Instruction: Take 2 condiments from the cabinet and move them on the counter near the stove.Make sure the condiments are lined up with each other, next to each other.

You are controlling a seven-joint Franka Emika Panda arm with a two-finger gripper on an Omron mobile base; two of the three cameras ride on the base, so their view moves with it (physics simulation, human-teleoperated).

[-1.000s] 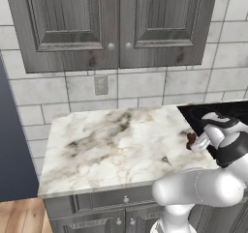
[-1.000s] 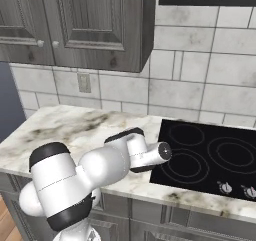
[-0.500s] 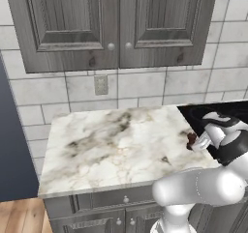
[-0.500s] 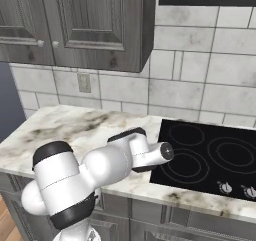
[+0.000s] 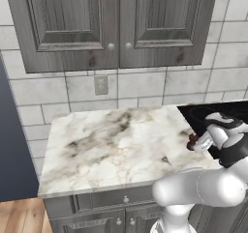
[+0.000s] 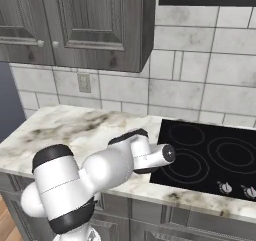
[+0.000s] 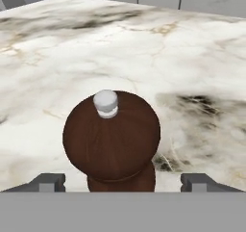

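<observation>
Item: pepper-mill shaker, upright on the worktop beside the stove. We found the claw released, fingertips wide either side. Step: first condiment placed. Next, we judged: withdraw, fetch the bottle from the cabinet.

Table top is mostly bare marble — wide free room to the left and toward the back wall. One obstacle: the dark red-brown shaker standing upright right in front of the gripper, its fingertips apart on either side with gaps. Closed cabinet doors hang overhead. Stove lies flat to the right — nothing standing on it.
</observation>
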